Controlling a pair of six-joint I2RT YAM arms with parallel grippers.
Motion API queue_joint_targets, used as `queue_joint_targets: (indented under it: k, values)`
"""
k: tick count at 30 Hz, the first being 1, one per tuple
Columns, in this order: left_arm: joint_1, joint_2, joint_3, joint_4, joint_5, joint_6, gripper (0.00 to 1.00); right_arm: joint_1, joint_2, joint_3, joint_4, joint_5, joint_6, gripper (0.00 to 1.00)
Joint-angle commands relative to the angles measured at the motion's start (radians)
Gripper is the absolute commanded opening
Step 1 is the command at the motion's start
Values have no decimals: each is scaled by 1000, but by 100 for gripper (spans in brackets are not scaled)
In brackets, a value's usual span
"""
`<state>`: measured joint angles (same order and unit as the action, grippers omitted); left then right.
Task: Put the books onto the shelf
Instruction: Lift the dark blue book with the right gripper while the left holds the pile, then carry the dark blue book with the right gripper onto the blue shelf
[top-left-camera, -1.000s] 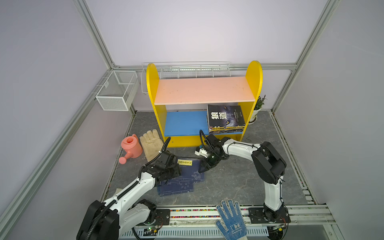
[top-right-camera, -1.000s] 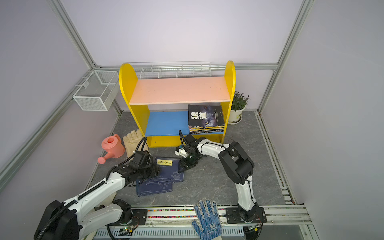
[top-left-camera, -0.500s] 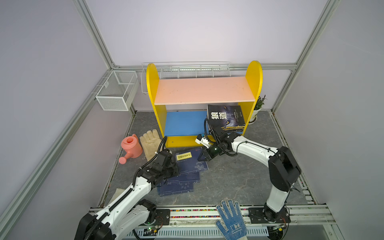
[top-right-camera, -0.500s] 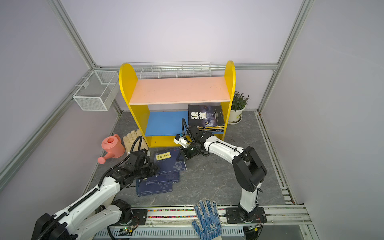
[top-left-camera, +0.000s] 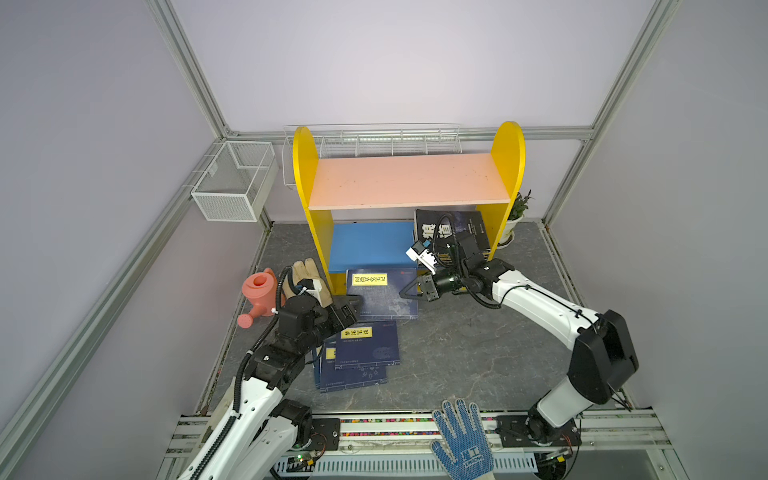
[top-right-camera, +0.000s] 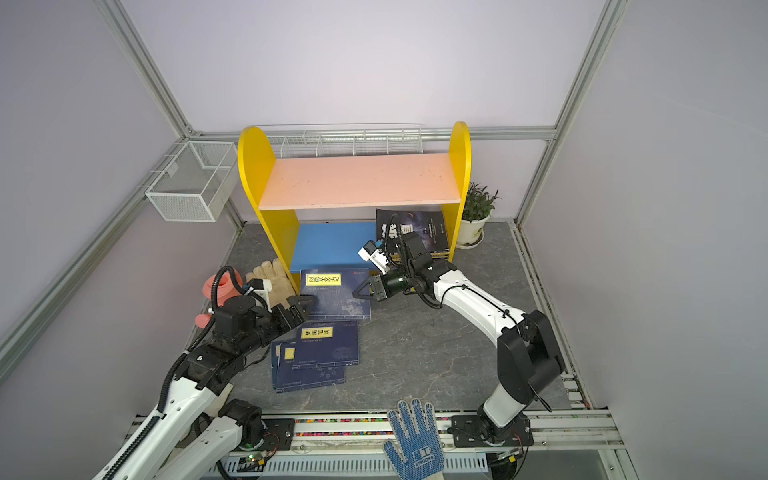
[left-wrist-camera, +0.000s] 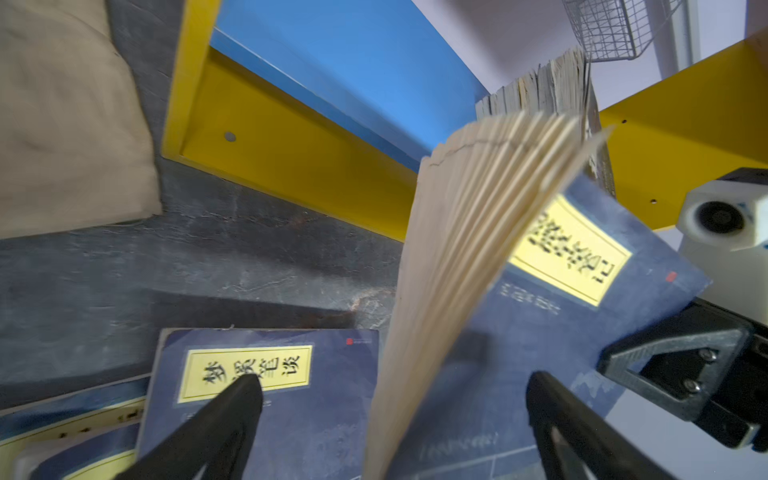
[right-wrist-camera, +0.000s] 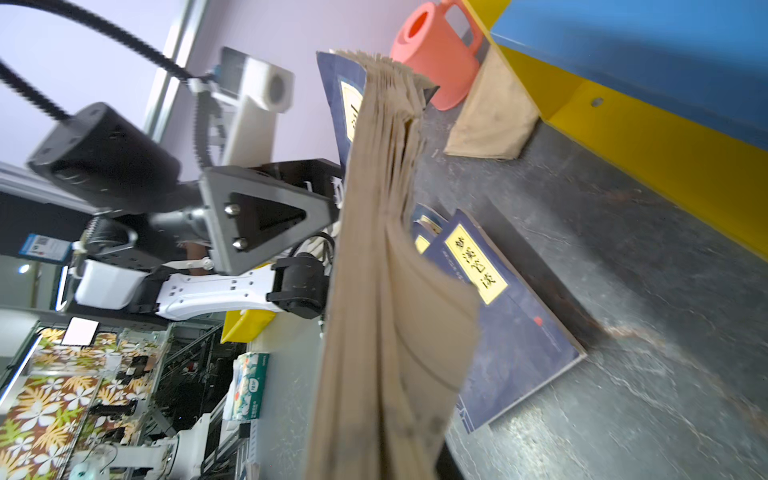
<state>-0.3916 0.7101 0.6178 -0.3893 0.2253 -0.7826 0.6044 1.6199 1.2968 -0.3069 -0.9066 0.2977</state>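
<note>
Nearer the yellow shelf (top-left-camera: 305, 174) than before, the thin navy book (top-left-camera: 382, 293) fans its paper pages. The right pincer (top-left-camera: 409, 291) grasps its edge with the arm raised, and the left pincer (top-left-camera: 353, 305) is released wide.

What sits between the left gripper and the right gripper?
A navy book with a yellow label spans the gap in both top views: the right gripper pinches one edge, the open left gripper faces the opposite one.

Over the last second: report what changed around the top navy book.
The top navy book rose and moved toward the shelf front, carried by the right gripper, shut on its edge. The left gripper opened and let go. The remaining navy books, shelved dark book and watering can stayed put.
</note>
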Motion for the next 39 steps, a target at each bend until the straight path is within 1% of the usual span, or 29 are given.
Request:
queue_joint_targets:
  k: [1, 2, 4, 5, 7, 8, 10, 11, 12, 13, 15, 17, 19, 22, 26, 28, 30, 34, 39]
  values:
    - [7, -7, -32, 159, 153, -37, 98, 0, -37, -1, 103, -90, 64, 8]
    - [6, -8, -40, 190, 180, -39, 95, 0, -37, -6, 118, -91, 79, 8]
    - [6, -4, -51, 238, 235, -38, 85, 0, -37, -25, 160, -84, 116, 8]
    - [6, 1, -54, 254, 259, -42, 78, 0, -35, -34, 182, -78, 133, 8]
    - [6, 7, -60, 279, 294, -48, 56, 1, -34, -50, 205, -52, 158, 9]
    - [7, 4, -67, 298, 303, -58, 40, 1, -31, -53, 203, -30, 162, 9]
    - [6, -12, -75, 317, 289, -69, 16, -1, -31, -58, 197, 13, 167, 12]
    - [6, -25, -76, 313, 267, -72, 5, 0, -31, -57, 185, 50, 169, 13]
    - [7, -41, -78, 310, 238, -73, 0, -1, -36, -60, 178, 87, 172, 15]
    - [6, -58, -78, 307, 210, -75, 0, -2, -40, -62, 172, 124, 176, 20]
    - [6, -97, -85, 318, 146, -95, 0, -9, -55, -75, 169, 235, 209, 39]
    - [6, -136, -96, 353, 97, -128, 0, -23, -71, -107, 203, 295, 267, 49]
    - [6, -168, -105, 387, 56, -161, 0, -42, -88, -149, 261, 314, 337, 53]
    - [6, -197, -117, 440, 15, -210, 0, -60, -92, -201, 370, 254, 428, 54]
    - [6, -191, -121, 500, -3, -246, 0, -54, -67, -224, 538, 97, 524, 54]
    - [6, -176, -119, 520, -1, -251, 0, -44, -52, -225, 596, 44, 556, 54]
    - [6, -162, -121, 540, 0, -255, 0, -32, -45, -219, 628, 12, 563, 54]
    - [7, -146, -125, 571, 10, -259, 0, -18, -36, -194, 623, -9, 549, 54]
    - [7, -149, -133, 602, 20, -264, 0, 0, 2, -152, 617, -43, 544, 50]
